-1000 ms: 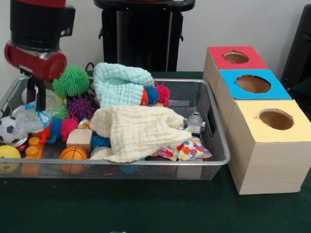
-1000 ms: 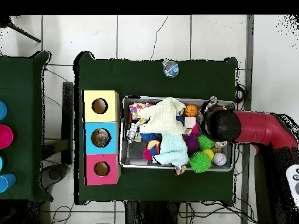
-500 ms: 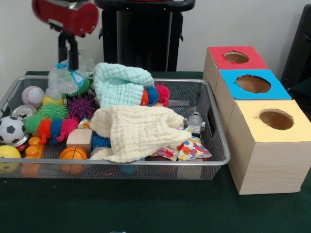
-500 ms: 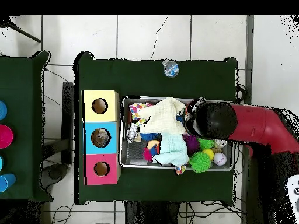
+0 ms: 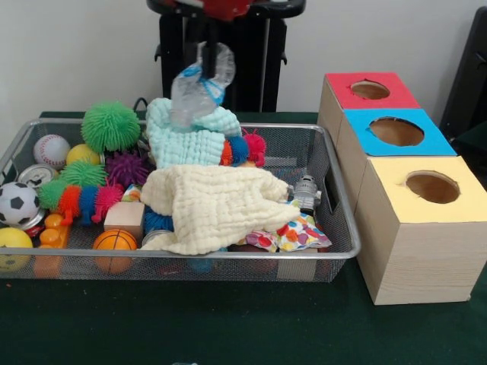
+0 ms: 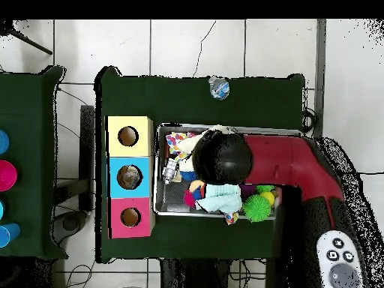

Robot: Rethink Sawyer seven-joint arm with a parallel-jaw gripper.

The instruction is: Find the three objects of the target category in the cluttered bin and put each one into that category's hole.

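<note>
My gripper (image 5: 207, 55) hangs from the top edge above the back middle of the wire bin (image 5: 190, 255). It is shut on a crumpled clear plastic bottle (image 5: 196, 85) with a blue label, which dangles in the air over the mint cloth (image 5: 190, 131). To the right stand three boxes with holes: red (image 5: 370, 91), blue (image 5: 396, 131) and yellow (image 5: 430, 186). In the overhead view the red arm (image 6: 285, 161) covers the bin's middle and hides the bottle and gripper; the yellow (image 6: 128, 136), blue (image 6: 129, 177) and red (image 6: 130, 217) boxes lie left of the bin.
The bin holds a cream cloth (image 5: 213, 205), green spiky ball (image 5: 111, 127), baseball (image 5: 51, 150), soccer ball (image 5: 17, 204), basketball (image 5: 115, 242), wooden block (image 5: 125, 219) and toy robot (image 5: 306, 190). Another bottle (image 6: 218, 88) lies on the table outside the bin.
The gripper has risen out of the bin's left end with the bottle and travelled right to the bin's middle. The green spiky ball and baseball are uncovered.
</note>
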